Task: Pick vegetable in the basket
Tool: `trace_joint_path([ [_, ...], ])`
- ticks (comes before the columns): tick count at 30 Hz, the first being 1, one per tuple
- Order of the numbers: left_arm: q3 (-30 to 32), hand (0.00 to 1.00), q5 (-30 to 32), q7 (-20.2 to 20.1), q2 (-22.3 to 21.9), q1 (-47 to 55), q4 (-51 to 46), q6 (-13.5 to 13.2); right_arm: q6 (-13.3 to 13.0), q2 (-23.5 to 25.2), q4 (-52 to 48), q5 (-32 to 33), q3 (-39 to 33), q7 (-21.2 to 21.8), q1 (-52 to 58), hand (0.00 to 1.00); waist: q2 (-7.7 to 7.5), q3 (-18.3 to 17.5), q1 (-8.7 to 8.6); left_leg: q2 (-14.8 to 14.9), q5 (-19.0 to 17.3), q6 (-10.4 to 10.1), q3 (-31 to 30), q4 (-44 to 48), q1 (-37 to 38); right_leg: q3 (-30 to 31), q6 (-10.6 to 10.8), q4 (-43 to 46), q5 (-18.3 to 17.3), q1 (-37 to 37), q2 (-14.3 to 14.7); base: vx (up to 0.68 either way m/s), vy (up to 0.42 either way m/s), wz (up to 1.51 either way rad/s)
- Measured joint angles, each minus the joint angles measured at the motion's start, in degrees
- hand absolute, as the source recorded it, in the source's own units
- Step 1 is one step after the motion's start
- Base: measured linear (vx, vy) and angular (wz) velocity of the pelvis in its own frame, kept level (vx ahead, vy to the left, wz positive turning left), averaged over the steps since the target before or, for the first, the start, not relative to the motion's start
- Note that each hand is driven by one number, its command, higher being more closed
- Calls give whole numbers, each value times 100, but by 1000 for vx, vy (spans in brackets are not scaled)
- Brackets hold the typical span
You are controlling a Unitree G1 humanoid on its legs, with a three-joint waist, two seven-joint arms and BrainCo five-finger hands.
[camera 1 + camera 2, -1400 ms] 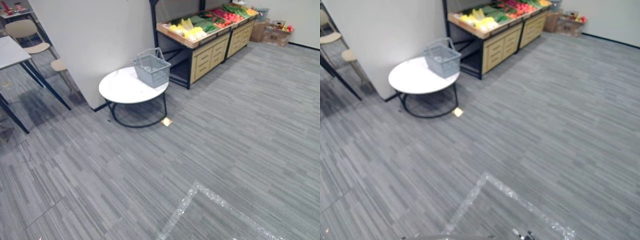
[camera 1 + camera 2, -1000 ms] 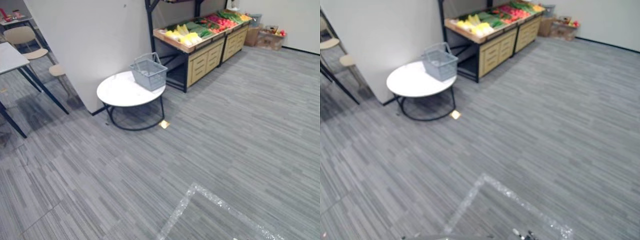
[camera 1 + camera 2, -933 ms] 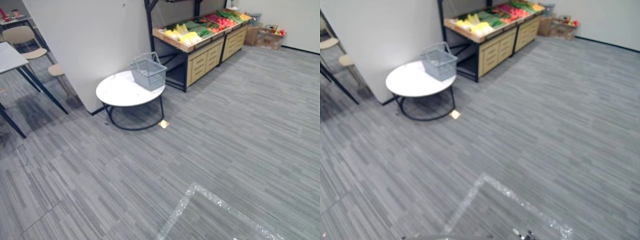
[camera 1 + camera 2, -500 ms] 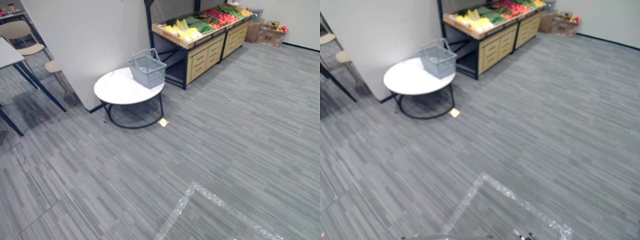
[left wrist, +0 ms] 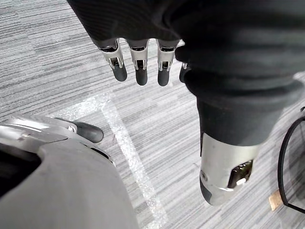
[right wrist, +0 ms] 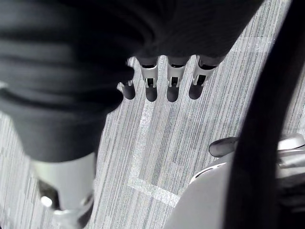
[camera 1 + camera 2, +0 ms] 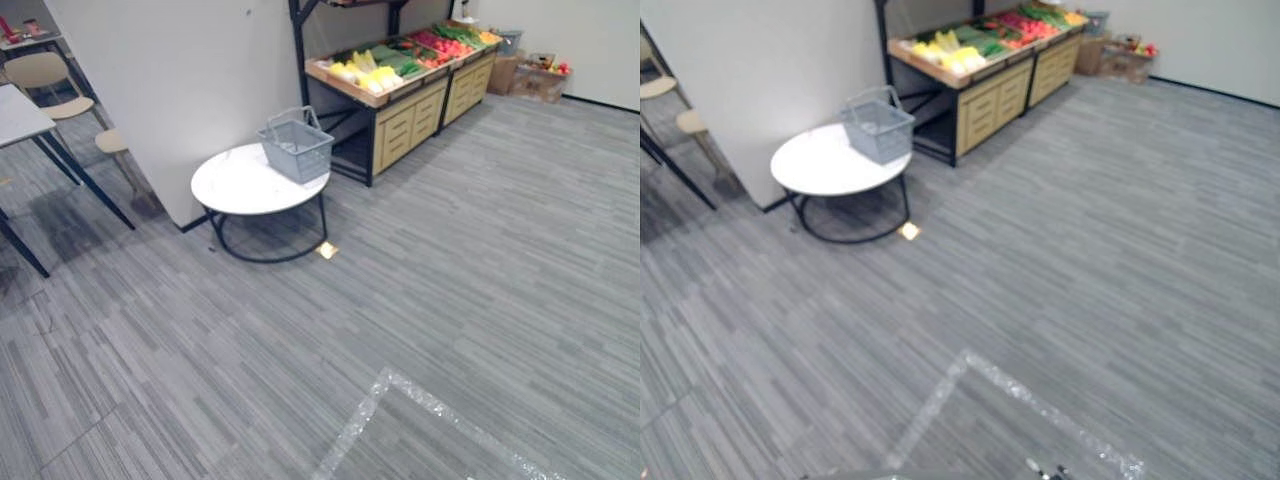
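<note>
Fingers on our left hand (image 5: pixel 141 64) hang straight and loose, pointing down at the grey carpet (image 7: pixel 480 250), and they hold nothing. Our right hand (image 6: pixel 172 81) hangs the same way, with its fingers relaxed and spread a little and its grasp empty. Under both hands we see a strip of silver tape (image 7: pixel 360 430) that bends at a corner on the carpet.

Farther out, to our left, a small yellowish scrap (image 7: pixel 327 250) lies on the floor just beside the black ring foot of a round white counter (image 7: pixel 235 185). On the far right part of that counter stands the grey basket (image 7: pixel 297 148), upright, with its wire handle raised. We cannot tell what is inside it.

Behind the counter rises a white partition wall (image 7: pixel 180 80), and past its left side we see a beige chair (image 7: pixel 45 75).

Beyond the basket stands a produce stand (image 7: pixel 400 115) with pale wooden drawers in a dark frame. The vegetables (image 7: pixel 385 65) lie in rows on top of it: yellow ones nearest, green in the middle and red farther back, all well apart from both hands. At the far end of the stand, cardboard boxes (image 7: pixel 540 75) sit against the back wall.
</note>
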Motion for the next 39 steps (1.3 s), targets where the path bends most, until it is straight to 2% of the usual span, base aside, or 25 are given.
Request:
trace_joint_path([
  [9, 9, 0, -1, 123, -6, -26, 34, 29, -9, 1, 1, 42, -3, 1, -1, 0, 3, 7, -17, 4, -1, -3, 4, 1, 68, 12, -1, 64, -1, 34, 3, -11, -4, -1],
  [12, 96, 0, -7, 129, -9, -59, 22, 73, -29, 10, -1, 46, 1, 10, -48, 0, 6, 110, -20, 26, -86, -74, 52, 208, 72, 57, -68, 329, -97, -5, -15, -61, -15, -9],
  [15, 369, 0, -10, 235, -77, -78, -43, 73, -33, -25, -6, 166, 3, 43, -65, 0, 20, 259, -15, 233, -770, -164, 153, 1413, -483, 95, -176, 888, -460, -258, 30, -97, -45, -19],
  [16, 590, 0, -16, 246, -175, -39, -109, 60, -32, -49, -35, 163, 10, 107, -42, 0, 109, 268, -13, 441, -1112, -313, 211, 1985, -724, 148, -230, 1009, -499, -288, 180, -84, -107, -32],
  [17, 720, 0, -20, 248, -233, 16, -154, 57, -32, -51, -86, 159, 26, 130, -23, 0, 195, 233, 2, 546, -1195, -356, 302, 2139, -790, 129, -260, 1117, -521, -313, 249, -30, -100, -52],
  [18, 998, 0, -20, 241, -324, 70, -258, 54, -27, -59, -203, 156, 97, 129, -27, 0, 197, 270, 87, 675, -1324, -428, 484, 2427, -887, 10, -328, 1600, -690, -506, 228, 28, -90, -48],
  [19, 1272, 0, -23, 232, -381, 49, -323, 50, -53, -53, -365, 161, 151, 128, 46, 0, 174, 360, 84, 854, -1443, -651, 511, 3340, -1294, 15, -465, 1859, -1009, -680, 247, -17, -63, -32],
  [20, 1409, 0, -110, 215, -385, 27, -392, 50, -40, -43, -367, 159, 192, 121, 52, 0, 62, 487, 73, 987, -1183, -503, 286, 4370, -1866, -6, -542, 1927, -1059, -714, 213, -36, -54, -9],
  [22, 1417, 0, -193, 214, -438, 36, -468, 13, -36, -23, -415, 159, 218, 119, 47, 0, 49, 619, 139, 920, -1145, -452, 278, 4713, -2166, 3, -539, 1931, -1083, -584, 80, 25, -50, 0],
  [23, 1413, 0, -193, 179, -465, 64, -472, -40, -34, -33, -459, 159, 201, 125, 58, 0, 12, 653, 137, 818, -1120, -433, 287, 4397, -2269, 15, -491, 1931, -1121, -523, -34, 108, 9, 1],
  [25, 1356, 0, -189, 60, -535, 135, -478, -117, -50, -78, -469, 147, 118, 126, 36, 0, 111, 667, 149, 703, -944, -305, 266, 3437, -2270, 96, -417, 1930, -1181, -469, -144, 129, 85, -5],
  [26, 1352, 0, -186, 37, -581, 181, -501, -164, -59, -103, -480, 135, 118, 136, 15, 0, 152, 686, 151, 676, -706, -263, 268, 2755, -2272, 144, -385, 1912, -1213, -411, -211, 229, 142, -10],
  [27, 1352, 0, -183, 36, -616, 277, -540, -192, -68, -108, -484, 135, 117, 153, 22, 0, 166, 684, 152, 692, -404, -291, 192, 2036, -2279, 164, -316, 1850, -1256, -333, -255, 256, 150, -7],
  [29, 1352, 0, -182, 37, -676, 402, -653, -206, -103, -132, -474, 131, 115, 238, 37, 0, 200, 684, 209, 807, -109, -438, -79, 1330, -2296, 252, -178, 1840, -1399, -235, -242, 278, 191, -22],
  [30, 1352, 0, -181, 36, -713, 458, -650, -211, -150, -153, -454, 128, 69, 255, 57, 0, 261, 683, 298, 930, -34, -473, -223, 1205, -2286, 363, -85, 1840, -1510, -111, -201, 317, 246, -40],
  [32, 1314, 0, -151, 33, -713, 591, -627, -173, -184, -146, -441, 107, -1, 251, 60, 0, 295, 662, 296, 991, 81, -445, -332, 1251, -2239, 513, 50, 1852, -1708, 127, -248, 459, 373, -38],
  [33, 1255, 0, -120, 32, -697, 612, -590, -155, -184, -116, -435, 92, -1, 248, 52, 0, 243, 647, 297, 948, 345, -444, -328, 1378, -2210, 584, 106, 1877, -1786, 196, -338, 462, 368, -51],
  [34, 1204, 0, -123, -17, -613, 684, -552, -150, -190, -74, -363, 10, -6, 246, 48, 0, 197, 501, 348, 713, 539, -402, -290, 1587, -2170, 756, 176, 1883, -1934, 251, -603, 500, 319, -58],
  [35, 1079, 0, -122, -24, -438, 675, -426, -139, -189, 7, -209, -25, -82, 245, 14, 0, -3, 308, 336, 443, 443, -293, -212, 1709, -2200, 929, 195, 2057, -1909, 204, -826, 495, 289, -46],
  [36, 1010, 0, -96, -37, -347, 629, -349, -129, -191, 65, -215, -26, -127, 245, -10, 0, -88, 250, 300, 338, 352, -235, -153, 1744, -2182, 997, 198, 2287, -1872, 107, -929, 556, 328, -2],
  [37, 954, 0, -4, -61, -201, 469, -257, -66, -223, 134, -229, -26, -208, 239, -7, 0, -168, 223, 195, 90, 190, -83, -143, 1767, -2065, 1077, 207, 3231, -1635, -294, -1116, 338, 211, 23],
  [38, 952, 0, 17, -92, -176, 406, -253, -46, -222, 157, -224, -26, -243, 238, -4, 0, -198, 241, 168, 4, 123, -27, -140, 1745, -1974, 1074, 183, 3686, -1495, -455, -1182, 388, 254, 27],
  [39, 922, 0, 37, -163, -125, 318, -267, -45, -224, 193, -228, -28, -266, 240, -12, 0, -240, 271, 146, -141, -14, 57, -114, 1706, -1773, 1042, 130, 4707, -956, -887, -1338, 369, 228, 13],
])
